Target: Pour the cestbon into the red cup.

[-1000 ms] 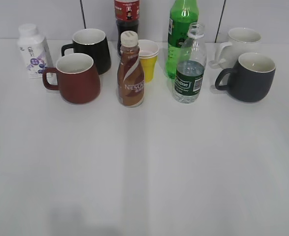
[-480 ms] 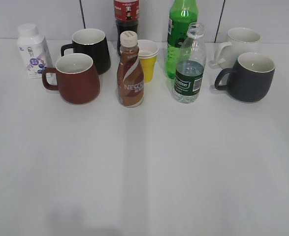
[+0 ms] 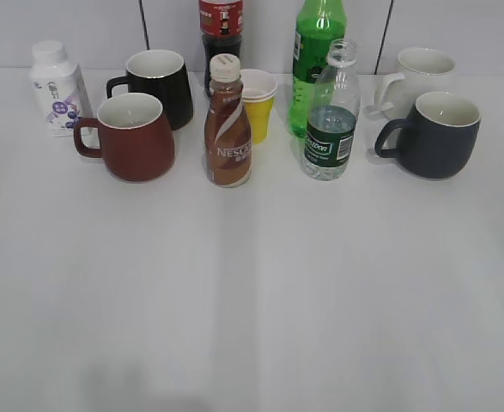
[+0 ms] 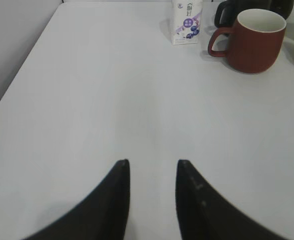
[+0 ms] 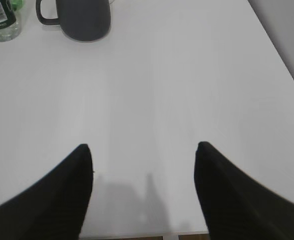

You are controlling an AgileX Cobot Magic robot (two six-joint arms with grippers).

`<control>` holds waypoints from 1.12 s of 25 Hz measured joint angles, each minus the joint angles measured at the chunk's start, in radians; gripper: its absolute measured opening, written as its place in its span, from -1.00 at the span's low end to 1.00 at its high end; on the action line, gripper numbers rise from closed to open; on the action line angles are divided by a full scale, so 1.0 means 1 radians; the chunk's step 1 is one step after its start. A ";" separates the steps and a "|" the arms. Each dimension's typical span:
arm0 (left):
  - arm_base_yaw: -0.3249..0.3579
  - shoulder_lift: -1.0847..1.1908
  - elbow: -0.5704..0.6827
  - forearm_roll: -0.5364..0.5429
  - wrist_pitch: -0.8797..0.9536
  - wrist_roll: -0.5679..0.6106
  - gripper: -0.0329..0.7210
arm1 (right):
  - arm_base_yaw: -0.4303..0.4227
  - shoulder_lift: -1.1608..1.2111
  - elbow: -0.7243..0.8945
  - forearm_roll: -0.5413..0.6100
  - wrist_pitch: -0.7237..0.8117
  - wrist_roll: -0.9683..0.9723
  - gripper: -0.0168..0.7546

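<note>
Cestbon [image 3: 330, 116] upright, uncapped, well right of red cup [image 3: 134, 137]. Left gripper [image 4: 152, 167] and right gripper [image 5: 142, 150] both spread, holding nothing.

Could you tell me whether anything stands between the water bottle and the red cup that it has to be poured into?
Yes. The brown Nescafe bottle stands upright between the cestbon and the red cup, roughly in the same row. A small yellow cup sits just behind that line. The Nescafe bottle would have to be cleared or passed over.

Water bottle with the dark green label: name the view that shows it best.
The exterior view: the whole water bottle stands uncapped, partly filled. The right wrist view catches only its base at the corner; the left wrist view misses it.
</note>
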State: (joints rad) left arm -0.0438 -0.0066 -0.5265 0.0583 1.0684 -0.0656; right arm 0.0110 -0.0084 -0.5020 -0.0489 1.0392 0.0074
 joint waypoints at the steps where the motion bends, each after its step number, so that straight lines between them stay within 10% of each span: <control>1: 0.000 0.000 0.000 0.000 0.000 0.000 -0.28 | 0.000 0.000 0.000 0.000 0.000 0.000 0.29; 28: 0.000 0.000 0.001 0.000 0.000 0.000 -0.29 | 0.000 0.000 0.000 0.000 0.000 -0.001 0.29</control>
State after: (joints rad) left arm -0.0438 -0.0066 -0.5253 0.0583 1.0684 -0.0656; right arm 0.0110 -0.0084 -0.5020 -0.0489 1.0388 0.0064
